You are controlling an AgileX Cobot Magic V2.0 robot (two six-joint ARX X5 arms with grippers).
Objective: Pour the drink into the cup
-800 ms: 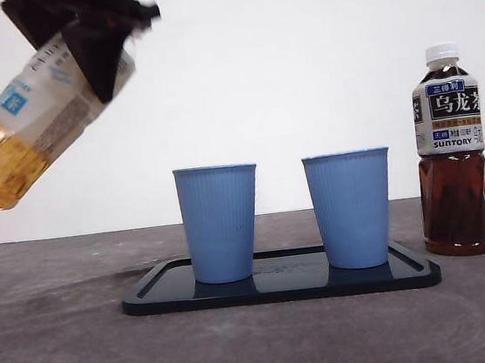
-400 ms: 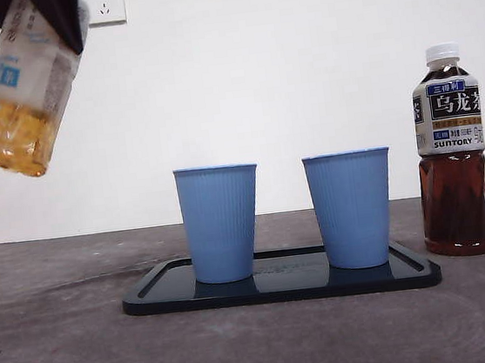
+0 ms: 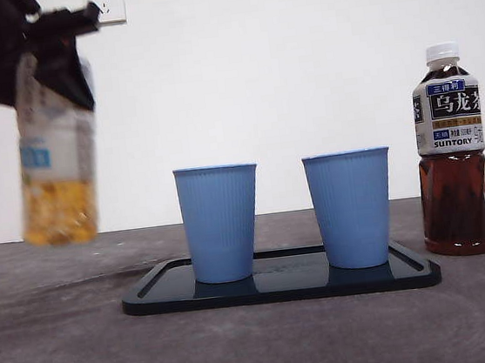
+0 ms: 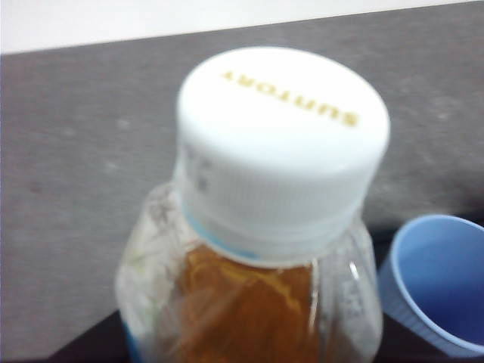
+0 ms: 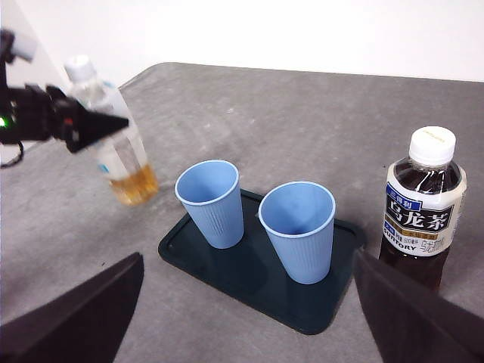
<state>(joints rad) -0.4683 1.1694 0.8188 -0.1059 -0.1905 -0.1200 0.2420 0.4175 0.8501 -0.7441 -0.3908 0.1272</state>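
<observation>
1. Front view: the left gripper [image 3: 53, 58] comes in at the upper left, dark and large, clamped on the upper part of a clear bottle [image 3: 56, 159] that hangs upright in the air, above the tabletop [image 3: 261, 346] and off to one side of the tray [image 3: 281, 291].
2. That bottle holds pale yellow drink in its lower part, under a white label with a blue patch; its outline is blurred.
3. Left wrist view: the bottle's white cap [image 4: 281, 144], printed SUNTORY, fills the frame and is on the neck; the rim of the nearer blue cup [image 4: 439, 283] shows just past the bottle's shoulder.
4. Two blue ribbed cups stand upright and apart on the dark tray: one cup [image 3: 220, 223] on the side toward the held bottle, the second cup [image 3: 351, 208] toward the far side. From the right wrist view both look empty.
5. A dark tea bottle [image 3: 450, 149] with a white cap and a black-and-blue label stands upright on the tabletop just beside the tray's end, not touching the cups.
6. Right wrist view: the right gripper [image 5: 249, 318] hangs high above the scene with its jaws spread wide, holding nothing; it looks down on the tray, both cups, the tea bottle and the left arm with its bottle.
</observation>
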